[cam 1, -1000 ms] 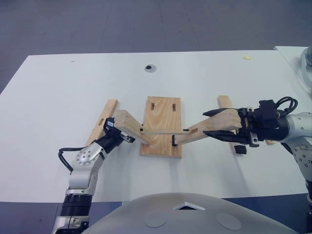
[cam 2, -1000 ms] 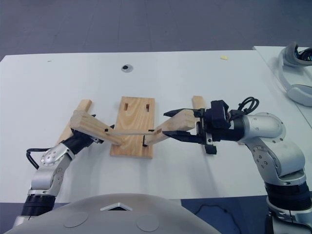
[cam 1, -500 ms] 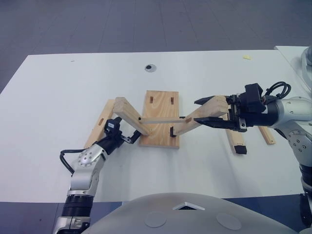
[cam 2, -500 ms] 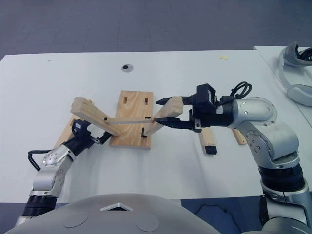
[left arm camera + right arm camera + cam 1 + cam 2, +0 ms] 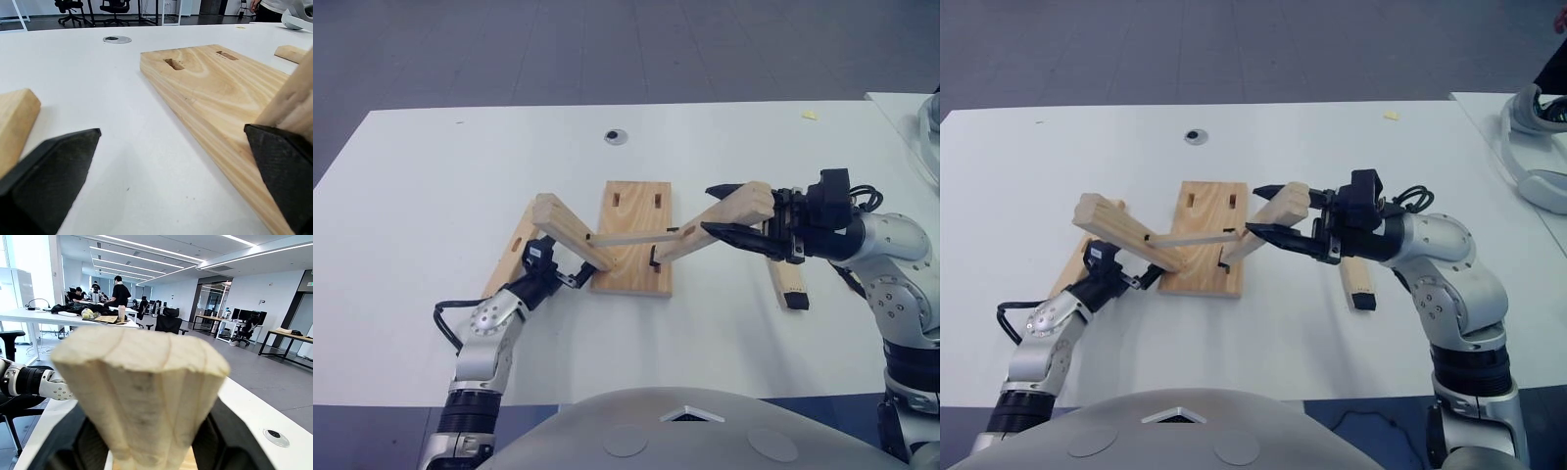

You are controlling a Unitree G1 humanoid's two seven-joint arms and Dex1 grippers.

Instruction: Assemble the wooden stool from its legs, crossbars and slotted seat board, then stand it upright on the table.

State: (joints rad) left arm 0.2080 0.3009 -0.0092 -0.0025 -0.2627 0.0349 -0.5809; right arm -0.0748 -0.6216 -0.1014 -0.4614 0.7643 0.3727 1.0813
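On the white table the seat board lies flat near the middle, with two slots showing at its far end. Above it stands a half-built frame: a left leg and a right leg lean away from each other, with a thin crossbar that is fixed in the left leg and runs over the board to the right leg, but is not in that leg's slot. The right gripper is clamped on the right leg near its raised outer end, one finger above the wood and one below, and holds that leg tilted with its black-tipped foot over the near part of the board; whether the foot touches the board cannot be told. The left gripper sits low at the board's near left corner with its fingers spread wide and nothing between them; the foot of the left leg stands just beside one finger. A third leg lies flat on the table to the left of the board, partly behind the left leg, and a fourth leg lies flat to the right, near the right gripper. A round cable hole sits in the table beyond the board.
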